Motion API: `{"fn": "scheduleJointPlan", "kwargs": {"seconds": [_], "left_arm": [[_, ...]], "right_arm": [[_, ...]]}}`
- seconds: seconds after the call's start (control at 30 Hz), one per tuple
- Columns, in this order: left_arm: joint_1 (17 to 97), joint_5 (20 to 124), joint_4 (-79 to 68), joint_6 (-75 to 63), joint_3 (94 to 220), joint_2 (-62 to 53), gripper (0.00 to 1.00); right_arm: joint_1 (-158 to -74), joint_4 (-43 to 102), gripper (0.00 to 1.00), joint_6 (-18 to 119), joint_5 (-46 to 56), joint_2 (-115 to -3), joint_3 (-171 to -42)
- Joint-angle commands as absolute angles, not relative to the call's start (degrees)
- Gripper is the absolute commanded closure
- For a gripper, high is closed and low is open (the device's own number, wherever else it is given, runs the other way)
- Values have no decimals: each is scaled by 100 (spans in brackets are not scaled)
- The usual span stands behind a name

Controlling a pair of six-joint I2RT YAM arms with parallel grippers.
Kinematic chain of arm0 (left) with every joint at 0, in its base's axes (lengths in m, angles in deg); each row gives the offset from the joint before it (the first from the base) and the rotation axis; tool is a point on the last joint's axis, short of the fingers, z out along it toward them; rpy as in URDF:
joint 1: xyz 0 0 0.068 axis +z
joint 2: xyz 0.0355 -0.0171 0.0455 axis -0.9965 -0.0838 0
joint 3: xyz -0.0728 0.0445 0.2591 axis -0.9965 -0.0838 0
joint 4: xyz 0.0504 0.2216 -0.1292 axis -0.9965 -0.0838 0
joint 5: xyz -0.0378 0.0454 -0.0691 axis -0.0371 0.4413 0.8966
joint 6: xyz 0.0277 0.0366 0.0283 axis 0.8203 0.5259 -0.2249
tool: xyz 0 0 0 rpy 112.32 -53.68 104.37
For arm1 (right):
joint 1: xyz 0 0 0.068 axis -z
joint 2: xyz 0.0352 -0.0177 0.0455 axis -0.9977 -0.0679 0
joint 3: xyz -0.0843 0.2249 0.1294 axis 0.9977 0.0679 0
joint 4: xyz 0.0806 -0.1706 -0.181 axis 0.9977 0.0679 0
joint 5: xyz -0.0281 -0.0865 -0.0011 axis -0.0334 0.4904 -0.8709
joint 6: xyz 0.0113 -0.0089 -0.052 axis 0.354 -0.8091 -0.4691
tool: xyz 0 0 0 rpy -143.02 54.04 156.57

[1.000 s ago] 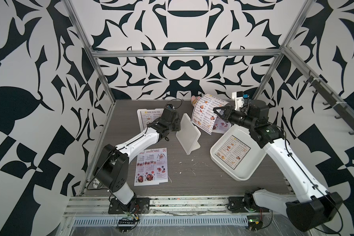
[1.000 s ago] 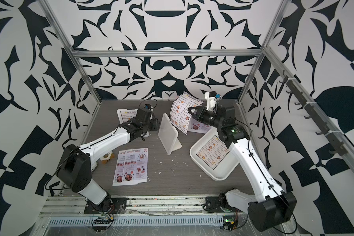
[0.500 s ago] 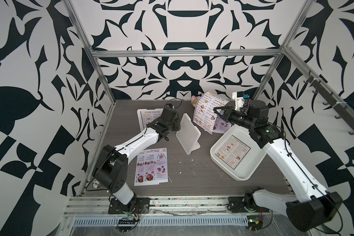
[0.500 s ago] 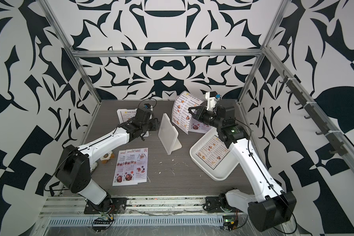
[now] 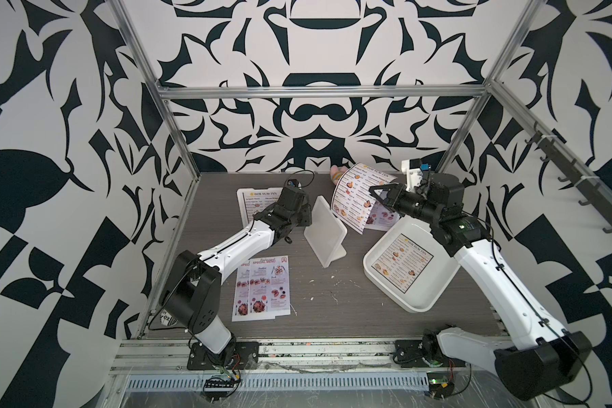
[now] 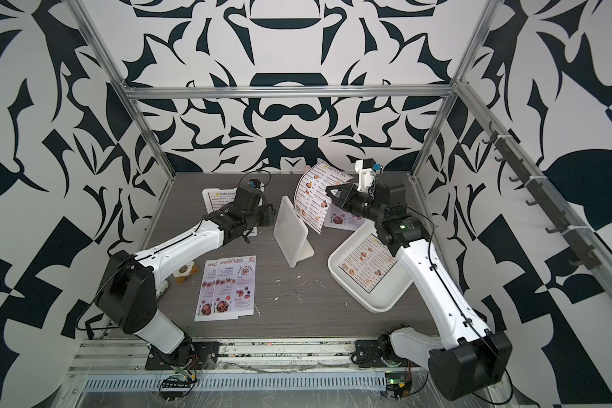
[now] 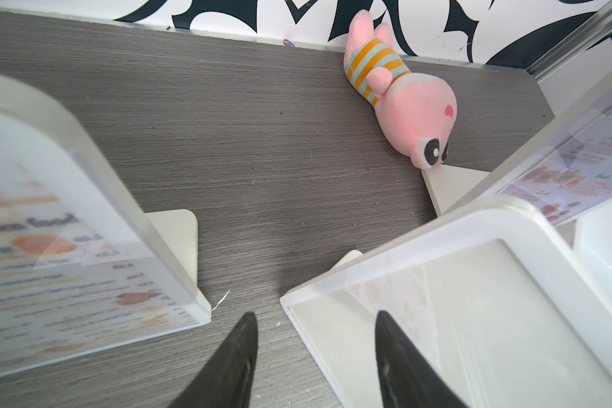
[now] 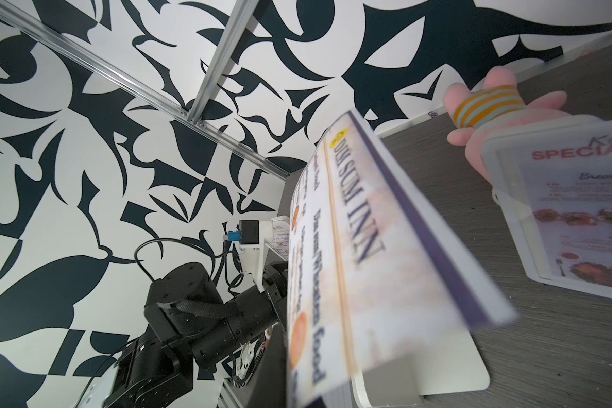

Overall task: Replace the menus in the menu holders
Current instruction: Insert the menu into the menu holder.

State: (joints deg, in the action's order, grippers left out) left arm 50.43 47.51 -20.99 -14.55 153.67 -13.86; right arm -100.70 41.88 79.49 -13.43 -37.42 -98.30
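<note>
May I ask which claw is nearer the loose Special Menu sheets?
Left. Left claw: just behind the sheets. Right claw: beyond the middle holder, gripping a menu.

"DIM SUM INN" on the raised white menu point(image 5: 350, 205); "SPECIAL MENU" on the pink menus point(image 5: 269, 286)

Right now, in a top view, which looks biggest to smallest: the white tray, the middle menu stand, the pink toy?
1. white tray
2. middle menu holder
3. pink toy, mostly hidden behind the held menu
</note>
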Motion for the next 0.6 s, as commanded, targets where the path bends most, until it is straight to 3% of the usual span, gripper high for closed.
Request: {"fn": "scheduleJointPlan", "kwargs": {"seconds": [0.0,0.57], "left_arm": [[5065,4767,-2135,-1432,15347,-1279,44],[5065,4804,-2120,-1397,15460,-1397,44]], "right_arm": [[-10052,3989,100,7885,-1413,-3549,-9854],[-10052,3941,100,8095,-1522,-3577,-9837]]}}
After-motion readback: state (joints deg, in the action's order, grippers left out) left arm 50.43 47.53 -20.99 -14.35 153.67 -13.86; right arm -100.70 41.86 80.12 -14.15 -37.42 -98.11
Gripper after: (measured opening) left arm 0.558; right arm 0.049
